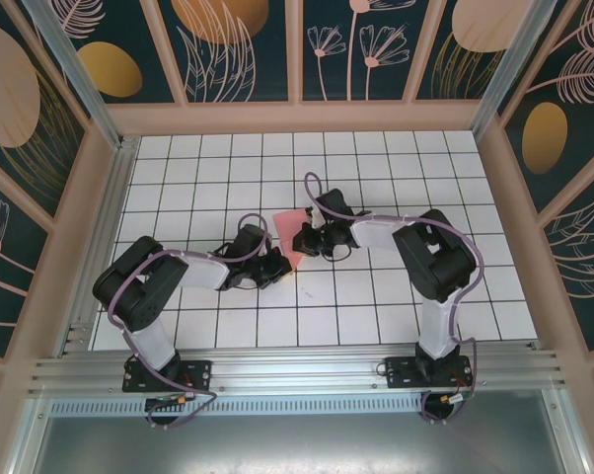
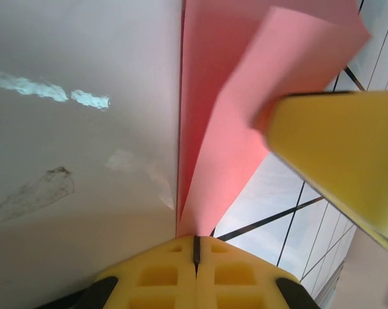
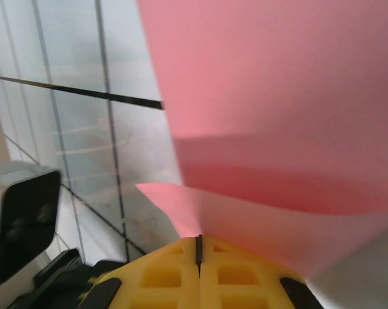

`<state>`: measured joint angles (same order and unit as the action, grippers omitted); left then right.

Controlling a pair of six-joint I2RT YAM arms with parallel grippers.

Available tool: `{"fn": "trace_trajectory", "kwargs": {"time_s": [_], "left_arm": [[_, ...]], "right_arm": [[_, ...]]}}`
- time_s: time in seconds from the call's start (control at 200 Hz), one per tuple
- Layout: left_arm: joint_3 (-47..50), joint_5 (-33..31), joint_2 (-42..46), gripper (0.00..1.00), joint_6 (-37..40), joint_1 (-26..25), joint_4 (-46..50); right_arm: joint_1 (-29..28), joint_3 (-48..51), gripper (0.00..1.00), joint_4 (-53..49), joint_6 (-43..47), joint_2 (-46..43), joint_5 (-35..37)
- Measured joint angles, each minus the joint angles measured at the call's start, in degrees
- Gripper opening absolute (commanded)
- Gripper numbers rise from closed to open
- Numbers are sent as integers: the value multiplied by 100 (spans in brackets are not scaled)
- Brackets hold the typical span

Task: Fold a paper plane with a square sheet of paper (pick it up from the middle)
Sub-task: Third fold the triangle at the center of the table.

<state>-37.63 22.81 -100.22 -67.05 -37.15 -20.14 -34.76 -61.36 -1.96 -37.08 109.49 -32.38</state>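
Note:
The square sheet of paper [image 1: 291, 231] is pink-red and hangs bent between my two grippers near the middle of the white grid table [image 1: 376, 296]. My left gripper [image 1: 277, 267] is shut on the sheet's near edge. In the left wrist view its yellow jaws [image 2: 196, 239] meet, and the sheet of paper [image 2: 223, 122] fans up out of their tip. My right gripper [image 1: 305, 240] is shut on the sheet from the right. Its yellow jaws [image 3: 198, 239] pinch a folded layer of the sheet of paper [image 3: 278, 96]. The right gripper's yellow finger [image 2: 339, 148] sits against the sheet in the left wrist view. The paper plane is out of view.
Peach-framed walls [image 1: 307, 117] enclose the table on three sides. An aluminium rail [image 1: 297, 373] runs along the near edge by the arm bases. The left wrist camera housing [image 3: 20, 215] sits close to the right gripper. Open tiles lie behind and to both sides.

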Motion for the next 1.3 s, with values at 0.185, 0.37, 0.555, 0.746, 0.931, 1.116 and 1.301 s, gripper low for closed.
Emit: {"fn": "trace_trajectory", "kwargs": {"time_s": [0.185,0.37,0.555,0.746,0.931,1.116,1.301], "left_arm": [[-111,-55,0,0,90,-17,227],[-184,-96,0,0,105,-33,372],[-260,-131,0,0,136,-44,533],[-435,-262,0,0,256,-92,890],[-514,-358,-2,0,450,-129,1086],[-514,-385,-2,0,553,-144,1093],[-507,-391,-2,0,562,-144,1091]], "right_arm": [[13,131,0,-4,76,-372,96],[-31,133,0,-63,74,-249,153],[-48,133,0,-87,101,-11,151],[-2,133,0,-61,144,168,85],[101,114,0,-39,280,232,-114],[267,-136,0,-181,444,424,-286],[610,-518,0,-306,592,675,-282]]}}
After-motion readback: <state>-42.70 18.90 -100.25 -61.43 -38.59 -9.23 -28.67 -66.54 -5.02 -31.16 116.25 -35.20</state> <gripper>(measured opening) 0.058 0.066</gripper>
